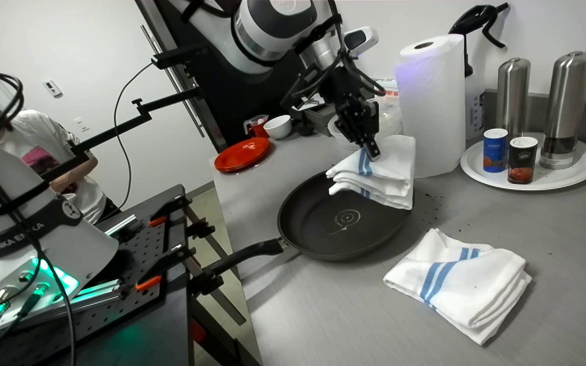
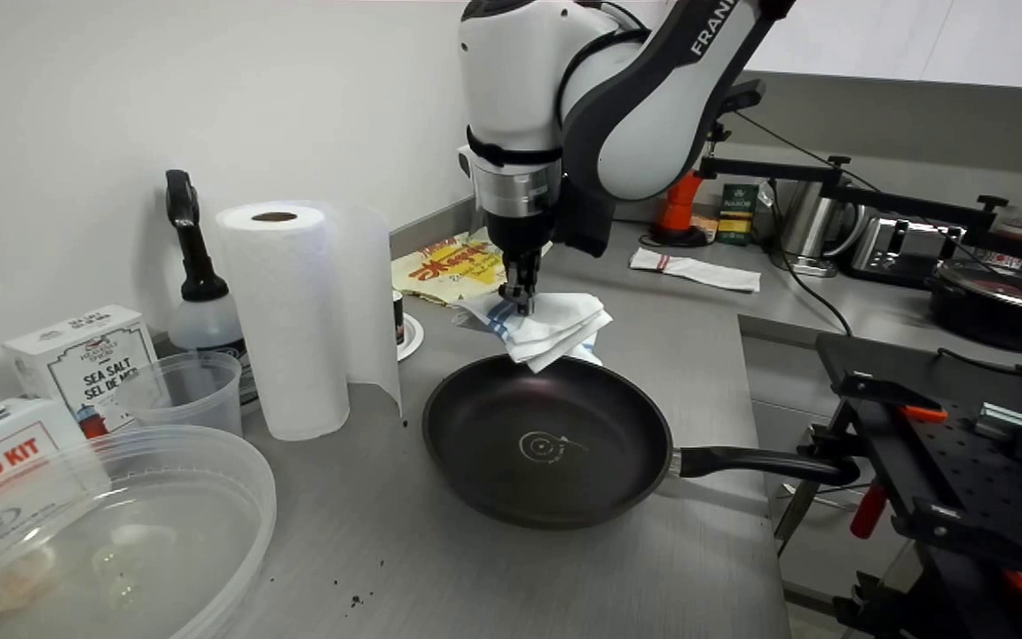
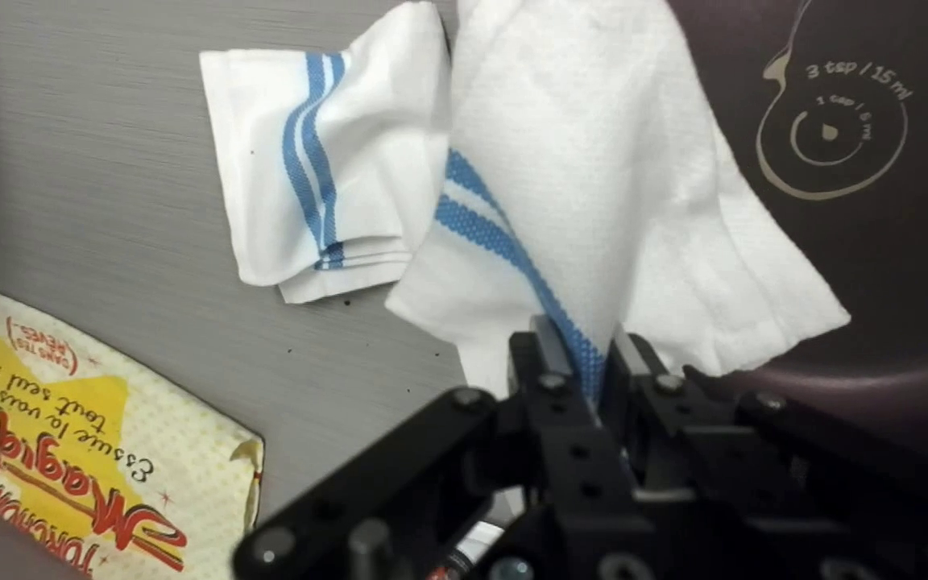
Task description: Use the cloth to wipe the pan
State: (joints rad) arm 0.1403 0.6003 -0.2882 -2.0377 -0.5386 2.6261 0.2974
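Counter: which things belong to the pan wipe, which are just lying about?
In the job:
held cloth, white with blue stripes
pan, partly under the held cloth
gripper, shut on the held cloth

Lying about:
second striped cloth, folded
paper towel roll
spray bottle
sea salt box
yellow packet
red plates

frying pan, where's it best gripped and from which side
Probably the handle, at mid-length, from above and across its width: it is long, slim, uncovered, and juts out from the pan past the edge of the counter.
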